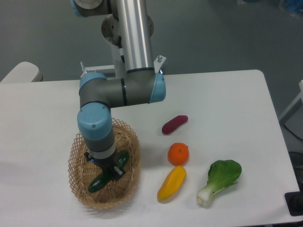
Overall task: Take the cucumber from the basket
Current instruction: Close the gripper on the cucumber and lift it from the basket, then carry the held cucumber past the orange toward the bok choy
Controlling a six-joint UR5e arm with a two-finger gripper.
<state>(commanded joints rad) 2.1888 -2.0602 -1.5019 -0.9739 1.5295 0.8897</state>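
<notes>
Item: cucumber (103,178), dark green, lying diagonally inside the basket (124,191) at the front left of your white bench (227,99).

Pincer (113,171): lowered into the basket directly over the cucumber's middle; the wrist blocks your view of the fingers, so you cannot tell whether they are clenched or released.

Beside the basket, on the bench: purple sweet potato (174,124), orange (178,153), yellow pepper (172,183), bok choy (219,181), all apart from each other except the orange and pepper, which touch.

Silver tube arm (135,33) with grey joints, light-blue caps, seemingly black wrist end.
</notes>
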